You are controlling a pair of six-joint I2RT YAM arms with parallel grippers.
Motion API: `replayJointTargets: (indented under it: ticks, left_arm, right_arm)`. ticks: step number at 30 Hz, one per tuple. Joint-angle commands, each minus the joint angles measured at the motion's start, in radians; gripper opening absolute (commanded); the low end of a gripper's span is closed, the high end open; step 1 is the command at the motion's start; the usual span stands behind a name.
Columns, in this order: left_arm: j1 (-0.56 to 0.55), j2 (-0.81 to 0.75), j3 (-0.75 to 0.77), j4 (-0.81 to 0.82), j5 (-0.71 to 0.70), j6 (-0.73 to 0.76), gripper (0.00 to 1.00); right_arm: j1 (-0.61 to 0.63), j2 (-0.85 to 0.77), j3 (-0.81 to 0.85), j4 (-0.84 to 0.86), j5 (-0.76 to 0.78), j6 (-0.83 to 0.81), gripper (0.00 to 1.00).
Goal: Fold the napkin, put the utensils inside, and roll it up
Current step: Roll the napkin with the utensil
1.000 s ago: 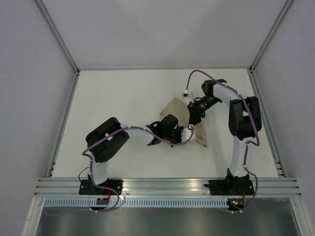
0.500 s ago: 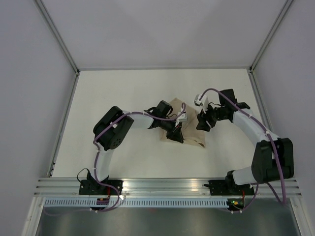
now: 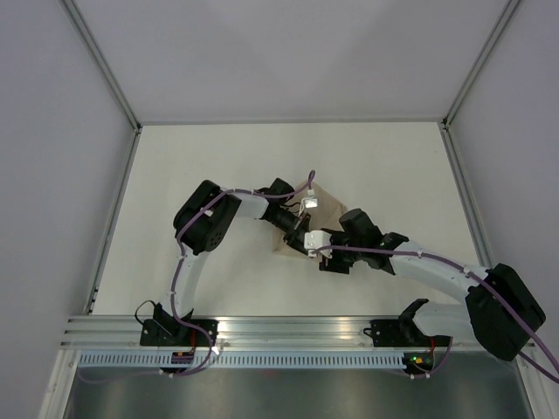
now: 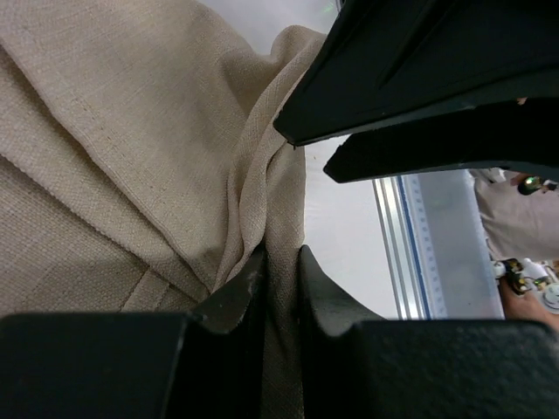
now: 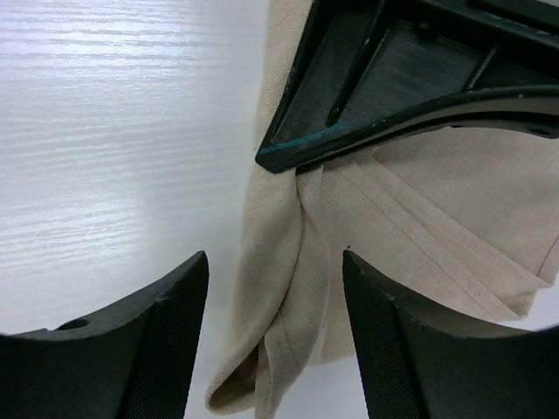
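The beige napkin [image 3: 333,204] lies bunched near the table's middle, mostly covered by both arms. My left gripper [image 3: 305,236] is shut on a raised fold of the napkin [image 4: 131,148], the cloth pinched between its fingertips [image 4: 281,272]. My right gripper [image 3: 320,254] comes in from the near right and stands open. Its two fingers straddle a hanging, rolled edge of the napkin [image 5: 293,288] without touching it, its fingertips [image 5: 275,262] just below the left gripper's finger [image 5: 393,87]. The utensils are out of view.
The white tabletop [image 3: 210,166] is ringed by a metal frame, with a rail [image 3: 288,327] along the near edge. The right gripper's black body [image 4: 419,78] sits close above the left fingers.
The right arm has swung from the back right round to the near side of the napkin, its jaws widening. The left gripper has moved slightly left, still pinching the cloth.
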Motion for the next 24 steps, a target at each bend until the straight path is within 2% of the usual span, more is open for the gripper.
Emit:
replayJointTargets:
  ticks: [1, 6, 9, 10, 11, 13, 16, 17, 19, 20, 22, 24]
  left_arm:
    - [0.012, 0.058, -0.003, -0.1, -0.037, 0.017, 0.02]
    - [0.017, 0.06, 0.003, -0.123, -0.034, 0.042, 0.02]
    - [0.018, 0.047, -0.002, -0.131, -0.034, 0.06, 0.02]
    - [0.018, 0.043, -0.003, -0.132, -0.035, 0.069, 0.02]
    - [0.02, 0.038, -0.003, -0.134, -0.037, 0.072, 0.02]
    - [0.02, 0.012, -0.005, -0.135, -0.049, 0.089, 0.02]
    - [0.02, -0.046, -0.011, -0.111, -0.101, 0.088, 0.11]
    - [0.018, -0.069, -0.025, -0.077, -0.132, 0.065, 0.19]
    - [0.02, -0.133, -0.072, 0.016, -0.195, 0.031, 0.21]
    - [0.021, -0.199, -0.124, 0.124, -0.227, -0.021, 0.29]
    - [0.02, -0.255, -0.185, 0.269, -0.319, -0.079, 0.3]
    - [0.021, -0.321, -0.212, 0.334, -0.405, -0.119, 0.33]
  right_arm:
    - [0.053, 0.007, -0.02, 0.111, 0.101, -0.016, 0.69]
    - [0.097, 0.078, -0.028, 0.156, 0.138, -0.016, 0.69]
    - [0.102, 0.138, -0.028, 0.171, 0.159, -0.03, 0.62]
    - [0.102, 0.145, -0.028, 0.171, 0.162, -0.035, 0.58]
    - [0.103, 0.156, -0.031, 0.172, 0.169, -0.044, 0.5]
    - [0.103, 0.175, -0.033, 0.16, 0.172, -0.048, 0.39]
    - [0.103, 0.195, -0.016, 0.125, 0.166, -0.042, 0.25]
    - [0.102, 0.198, 0.004, 0.085, 0.162, -0.041, 0.22]
    - [0.099, 0.214, 0.03, 0.036, 0.135, -0.021, 0.19]
    - [0.099, 0.222, 0.059, -0.02, 0.123, -0.015, 0.16]
    - [0.094, 0.248, 0.091, -0.074, 0.078, 0.008, 0.14]
    - [0.091, 0.267, 0.14, -0.151, 0.051, 0.025, 0.13]
